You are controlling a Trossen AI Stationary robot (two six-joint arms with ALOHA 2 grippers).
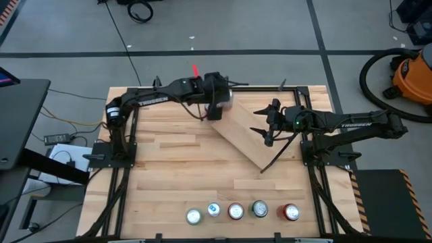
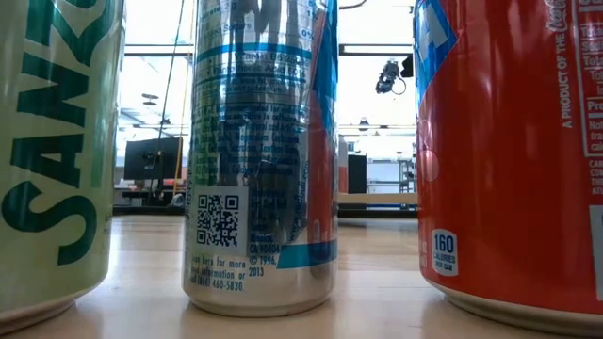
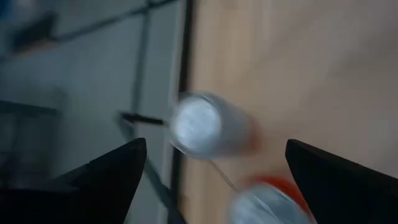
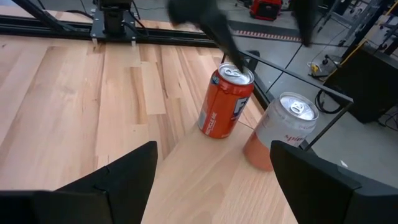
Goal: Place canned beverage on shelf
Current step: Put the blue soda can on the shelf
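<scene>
The shelf [image 1: 250, 138], a light-wood board on thin black legs, stands slantwise at the table's far middle. At its far end stand an orange can [image 4: 224, 102] and a silver-and-orange can [image 4: 280, 134], both upright on their bases. My left gripper [image 1: 217, 111] is open above them; the left wrist view looks down on the silver can's top [image 3: 196, 124] between its fingers. My right gripper [image 1: 266, 128] is open and empty over the shelf's middle, facing the two cans. My left gripper comes at the cans from above, pointing down. One fingertip [image 4: 233, 59] shows right at the orange can's top rim [image 4: 236, 74]. I cannot tell whether it touches the can.
Several more cans stand in a row at the table's near edge [image 1: 235, 211]; three of them fill the low view, a green one [image 2: 52, 151], a silver-blue one [image 2: 259, 151] and a red one [image 2: 513, 151]. Bare tabletop [image 1: 175, 162] lies between the row and the shelf.
</scene>
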